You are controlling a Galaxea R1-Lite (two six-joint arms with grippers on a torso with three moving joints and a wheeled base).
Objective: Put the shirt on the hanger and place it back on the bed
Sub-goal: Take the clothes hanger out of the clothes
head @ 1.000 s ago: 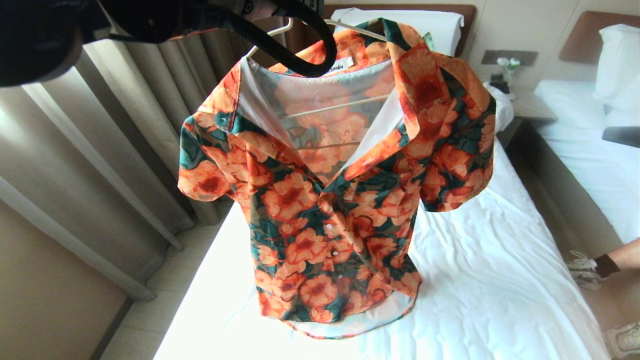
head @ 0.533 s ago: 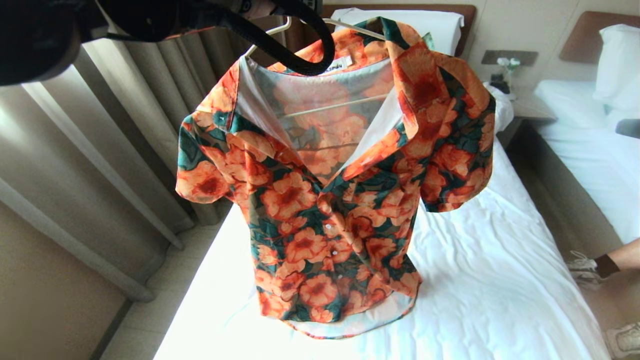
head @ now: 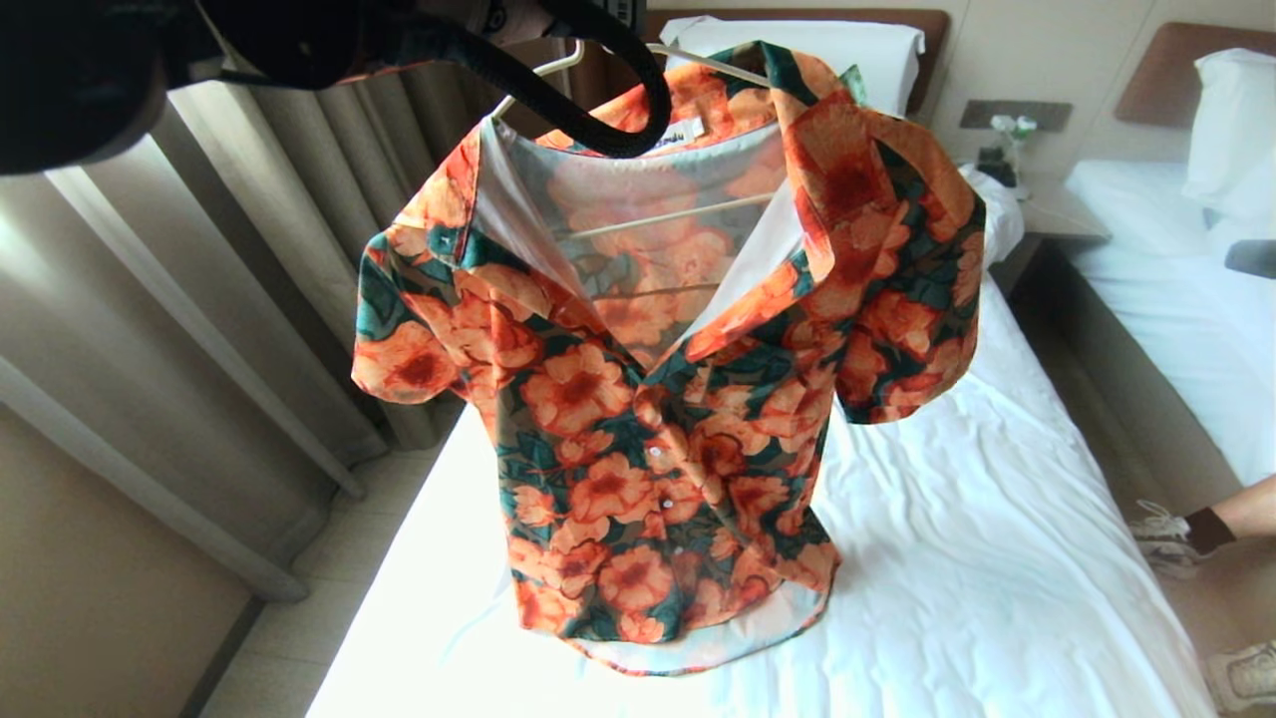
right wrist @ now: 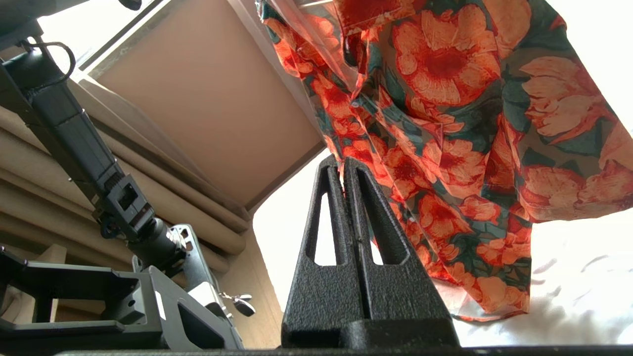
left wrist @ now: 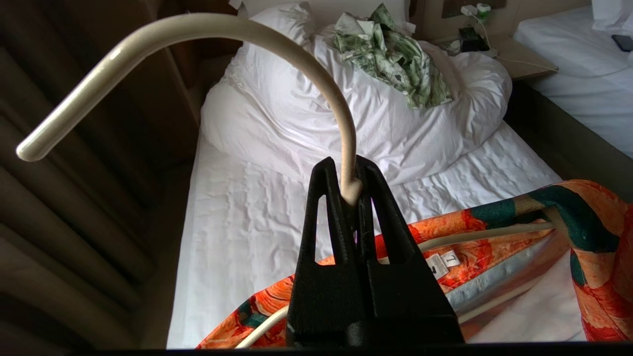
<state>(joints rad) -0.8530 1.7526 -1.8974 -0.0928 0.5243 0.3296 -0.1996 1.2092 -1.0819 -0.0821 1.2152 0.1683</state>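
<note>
Almost nothing has changed vs a sec ago: short-sleeved orange-flowered dark-green button-up shirt (head: 658, 399) sways a touch, hem resting on the white-sheeted bed (head: 977, 558). Left hand (left wrist: 350, 190) stays clamped on the neck of the thin cream wire hanger (left wrist: 198, 29); right hand (right wrist: 342, 168) empty, fingers together, just beside the shirt front. Hanging looks done, laying down is what's left imo. Hidden: hanger's shoulders under cloth, left arm mostly cut off top of head view; whether right fingertips touch fabric, can't tell
</note>
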